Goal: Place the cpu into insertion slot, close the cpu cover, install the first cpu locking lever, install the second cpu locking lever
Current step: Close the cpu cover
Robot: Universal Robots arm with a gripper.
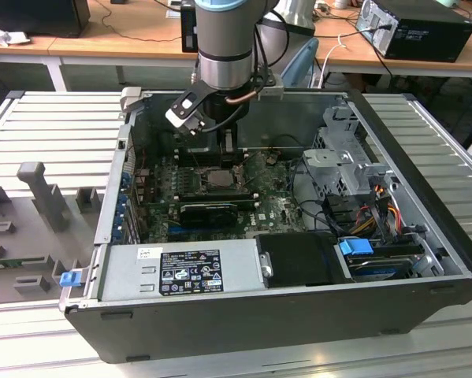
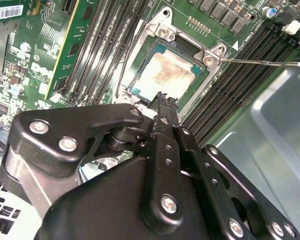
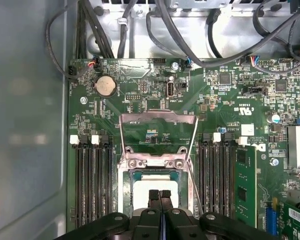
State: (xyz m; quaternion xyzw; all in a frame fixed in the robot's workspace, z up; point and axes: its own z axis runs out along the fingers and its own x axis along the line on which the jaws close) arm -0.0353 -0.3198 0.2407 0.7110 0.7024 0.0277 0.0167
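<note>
The computer case [image 1: 220, 315] lies open on the slatted counter [image 1: 54, 134] with its motherboard [image 3: 139, 75] facing up, which gives the arm [image 1: 224, 47] a straight reach down to the socket near the board's middle. The cpu [image 3: 155, 181] sits flat inside the insertion slot [image 3: 124, 187], square to its frame. Its pale top shows a smeared residue in the second wrist view. Placement is judged done. The fingers [image 3: 153, 199] are closed against each other and carry nothing. Their tips stand over the cpu; whether they touch it cannot be told. Shut and narrow, they appear suited to pressing or nudging rather than grasping. The cpu cover [image 3: 157, 119] stands raised on its hinge, at the slot's side toward the cabled board edge, so the slot is open from above. Closing is judged not yet done. One locking lever [image 2: 260, 62] juts from a corner of the slot away from the hinge, out over the memory slots [image 3: 92, 180]. A second thin rod, taken to be the other locking lever [image 2: 121, 65], runs free along the opposite side. Neither is seen hooked down. Count: one cpu, one insertion slot, one cover, two levers, two banks of memory slots flanking the socket, one coin cell [image 3: 105, 86], one pair of fingers.
</note>
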